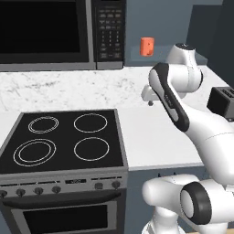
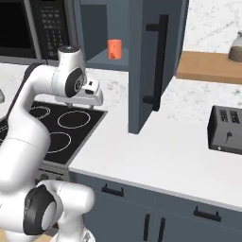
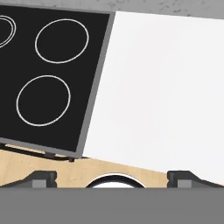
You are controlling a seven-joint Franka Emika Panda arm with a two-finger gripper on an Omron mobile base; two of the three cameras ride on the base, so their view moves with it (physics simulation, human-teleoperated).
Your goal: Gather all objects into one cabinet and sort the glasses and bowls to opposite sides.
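Bare white counter (image 3: 162,87) beside stove (image 3: 48,78); toaster (image 2: 226,128) rightward.

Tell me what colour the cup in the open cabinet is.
Bright orange. The cup shows best in the right base view, standing on the cabinet shelf.

A small bright orange cup (image 2: 115,49) stands upright inside the open slate-blue wall cabinet (image 2: 142,61).

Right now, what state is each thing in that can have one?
Cabinet door: open.
Orange cup: upright on the cabinet shelf.
Gripper: open, holding nothing, over the counter.
Stove: burners dark, nothing on them.
Toaster: slots empty.
Microwave: door shut.
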